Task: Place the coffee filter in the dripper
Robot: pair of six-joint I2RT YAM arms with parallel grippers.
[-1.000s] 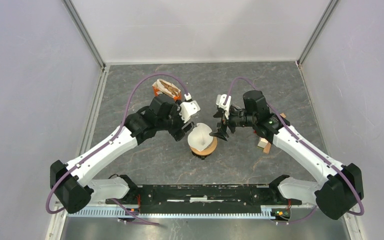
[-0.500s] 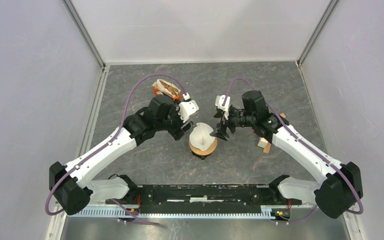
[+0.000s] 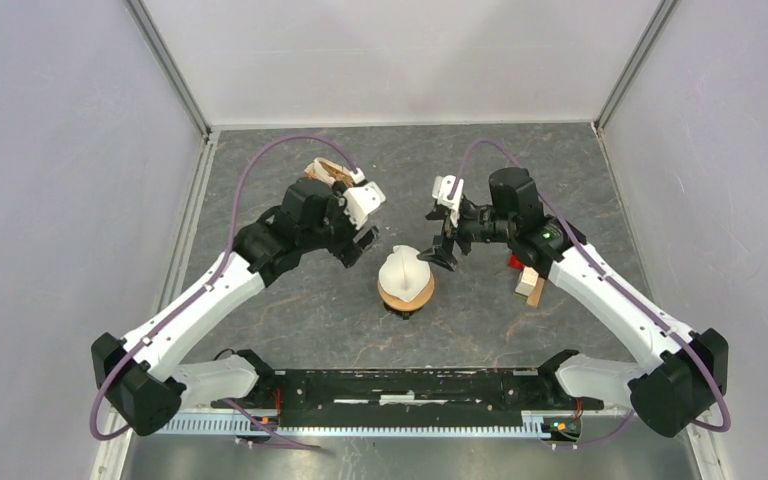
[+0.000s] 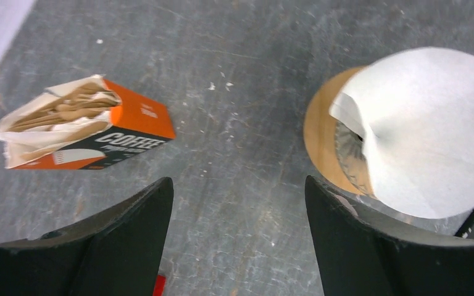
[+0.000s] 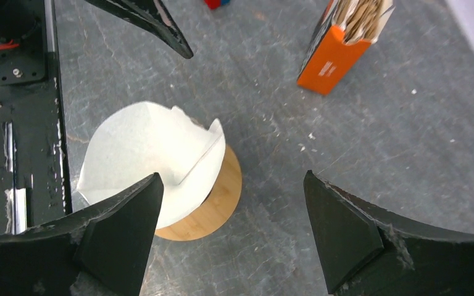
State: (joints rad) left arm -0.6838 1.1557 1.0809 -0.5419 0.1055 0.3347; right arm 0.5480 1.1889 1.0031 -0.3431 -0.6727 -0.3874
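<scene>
My left gripper (image 4: 237, 203) and right gripper (image 5: 231, 185) both hang spread and empty. The coffee filter (image 3: 403, 268) sits in the dripper (image 3: 407, 297) between them (my right the nearer), mouth up, possibly not fully seated; I cannot quite tell.

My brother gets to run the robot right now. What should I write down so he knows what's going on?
Left gripper: open, empty, beside the dripper.
Right gripper: open, empty, on the dripper's other side.
Things: the white coffee filter sits in the dripper; the orange filter box is farther back.
Done: the filter is in the dripper.
Left: it looks crooked, with one flap sticking up and some ribbed glass showing, so it may need pressing down evenly.
</scene>
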